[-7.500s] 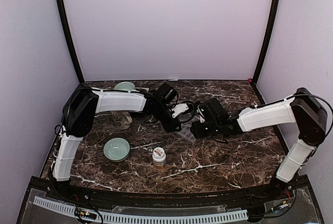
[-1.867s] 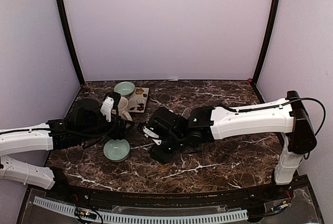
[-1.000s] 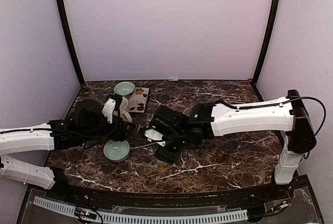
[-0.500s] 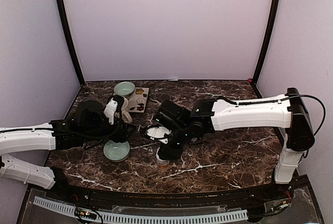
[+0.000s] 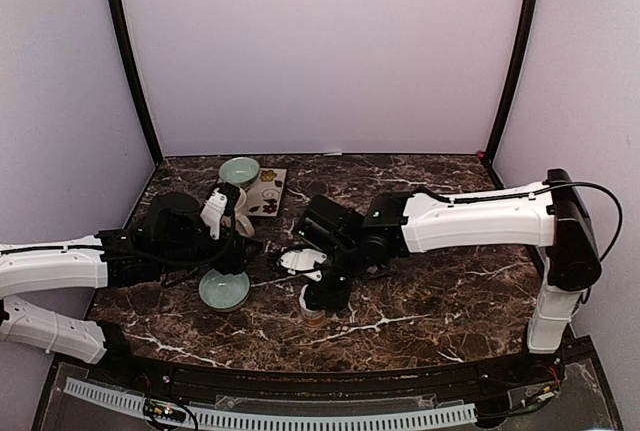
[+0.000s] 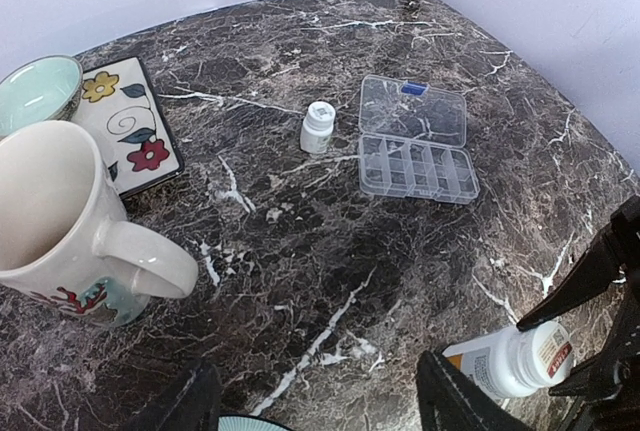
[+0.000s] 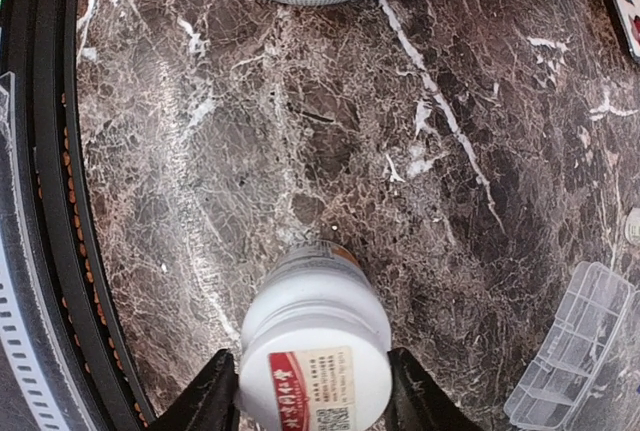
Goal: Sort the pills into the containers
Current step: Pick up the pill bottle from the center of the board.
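so the right gripper is down over the big pill bottle near the front of the table, with a finger right up against each side of it. can't tell if it's actually squeezing or just touching. the left gripper hangs wide apart with nothing in it, beside the mug.

the organiser box sits well apart from that bottle, out on the open marble. its lid is flopped open flat and a small white bottle stands just beside it. from above, the right arm hides it. can't make out any pills in the compartments.

what worries me is that the bottle is upright with its cap on. if the hold is shallow it could twist out on the lift and roll, and the front edge rail is near. the right arm is also stretched across the middle, so swinging toward the box could clip it or tip the small bottle. the green bowl is close too.

the surface is a dark brown marble look with white veins, and i'd guess it's slick. pale lilac walls on three sides, black posts in the corners.
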Action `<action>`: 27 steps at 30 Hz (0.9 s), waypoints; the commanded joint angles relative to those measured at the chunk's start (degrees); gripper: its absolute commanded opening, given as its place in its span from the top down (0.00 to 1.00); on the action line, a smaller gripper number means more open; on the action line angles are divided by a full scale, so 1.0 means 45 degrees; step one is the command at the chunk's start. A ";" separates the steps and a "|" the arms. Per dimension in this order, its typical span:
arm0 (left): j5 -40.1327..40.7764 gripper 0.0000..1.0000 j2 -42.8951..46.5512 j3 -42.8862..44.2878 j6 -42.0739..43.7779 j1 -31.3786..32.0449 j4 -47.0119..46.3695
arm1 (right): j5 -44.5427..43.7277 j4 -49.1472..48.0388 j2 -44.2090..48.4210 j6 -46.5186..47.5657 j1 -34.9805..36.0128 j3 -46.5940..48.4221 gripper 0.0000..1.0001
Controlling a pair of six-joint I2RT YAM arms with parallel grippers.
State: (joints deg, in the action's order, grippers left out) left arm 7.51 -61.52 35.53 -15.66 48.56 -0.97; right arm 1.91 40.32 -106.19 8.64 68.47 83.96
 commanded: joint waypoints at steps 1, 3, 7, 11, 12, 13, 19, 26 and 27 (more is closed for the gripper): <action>-0.0106 0.31 -0.0042 0.0342 0.0062 0.0123 0.0157 | 0.0205 -0.0306 -0.0207 0.0005 -0.0077 -0.0247 0.54; -0.0110 0.31 -0.0078 0.0365 0.0062 0.0138 0.0152 | 0.0198 -0.0325 -0.0192 -0.0072 -0.0061 -0.0301 0.60; -0.0105 0.31 -0.0138 0.0431 0.0077 0.0166 0.0174 | 0.0172 -0.0414 -0.0221 -0.0273 -0.0070 -0.0390 0.74; -0.0017 0.31 -0.0119 0.0425 0.0078 0.0186 0.0195 | 0.0115 -0.0736 -0.0054 -0.0885 -0.0060 -0.0584 0.81; -0.0009 0.31 -0.0129 0.0442 0.0101 0.0187 0.0196 | 0.0143 -0.0834 0.0039 -0.1147 -0.0061 -0.0623 0.82; 0.0009 0.31 -0.0140 0.0454 0.0113 0.0187 0.0197 | 0.0102 -0.0929 0.0104 -0.1417 -0.0059 -0.0645 0.82; 0.0119 0.31 -0.0206 0.0484 0.0179 0.0191 -0.0004 | -0.0719 -0.1204 0.0333 -0.3416 0.0058 -0.0576 0.86; 0.0201 0.31 -0.0197 0.0450 0.0228 0.0205 -0.0408 | -0.2461 -0.1190 0.0178 -0.5590 0.0145 0.0009 0.92; 0.0191 0.31 -0.0209 0.0448 0.0244 0.0201 -0.0497 | -0.2699 -0.1145 0.0180 -0.5832 0.0138 0.0103 0.92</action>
State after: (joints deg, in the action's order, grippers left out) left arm 7.86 -62.59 36.36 -15.40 49.08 -1.13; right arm -4.08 35.83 -106.00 -10.26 68.77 82.28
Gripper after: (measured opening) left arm 0.688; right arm 0.390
